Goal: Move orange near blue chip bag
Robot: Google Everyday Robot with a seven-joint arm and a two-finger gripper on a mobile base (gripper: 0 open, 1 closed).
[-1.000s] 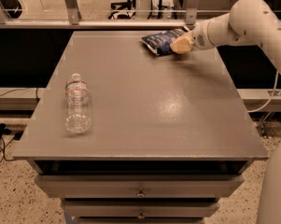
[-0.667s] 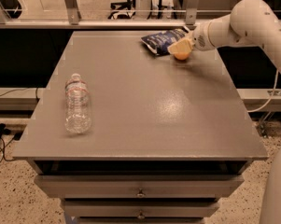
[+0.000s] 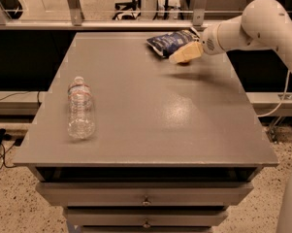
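The blue chip bag [image 3: 170,41] lies flat at the far right of the grey table [image 3: 150,115]. My gripper [image 3: 185,55] reaches in from the right on the white arm [image 3: 252,25]. It sits low over the table at the bag's near right edge. Its tan fingers [image 3: 189,51] are open over the orange [image 3: 185,62], of which only a thin orange rim shows underneath. The orange is right beside the bag, and I cannot tell whether it touches the table.
A clear water bottle [image 3: 80,108] lies on its side at the table's left. Drawers [image 3: 145,198] sit below the front edge. A railing [image 3: 111,24] and chairs stand behind the table.
My gripper has opened wider over the orange beside the chip bag. The bottle and the bag have not moved.
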